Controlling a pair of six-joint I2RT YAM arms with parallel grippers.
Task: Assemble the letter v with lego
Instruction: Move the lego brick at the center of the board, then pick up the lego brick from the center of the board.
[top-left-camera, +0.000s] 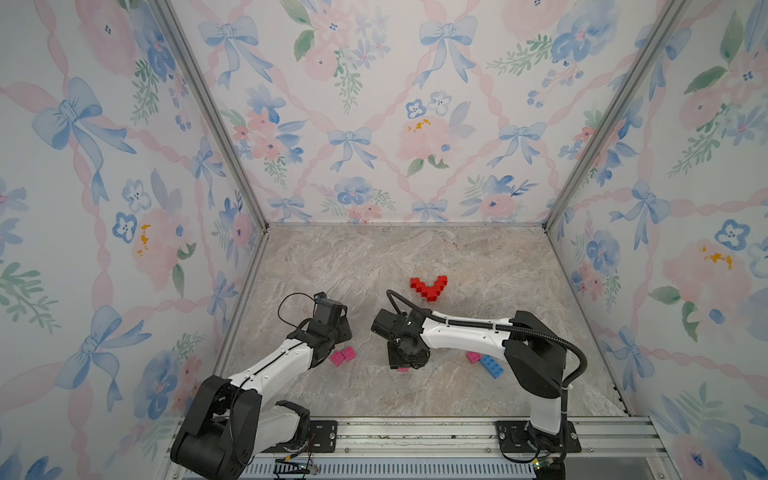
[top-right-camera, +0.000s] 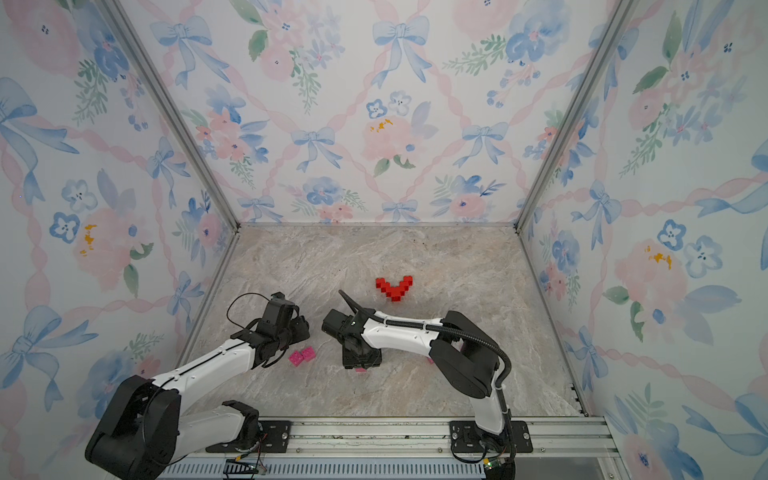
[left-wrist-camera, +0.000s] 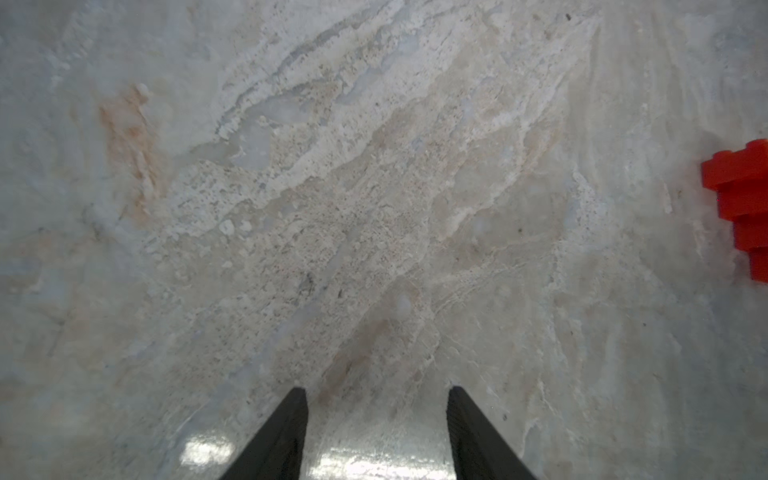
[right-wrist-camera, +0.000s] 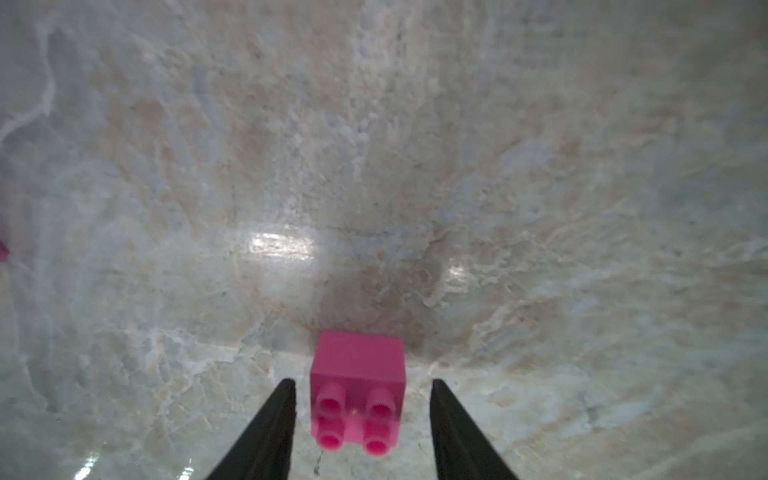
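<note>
Between right gripper (right-wrist-camera: 362, 380) jaws, pink brick (right-wrist-camera: 357, 361)

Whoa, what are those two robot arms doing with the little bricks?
They are building with lego. A red V is already put together in the middle of the table. The right tool hangs over a loose pink brick, its fingers open on either side and not touching it. The left tool is open over bare table, holding nothing. A pair of pink bricks and a blue brick lie loose near the arms.
</note>
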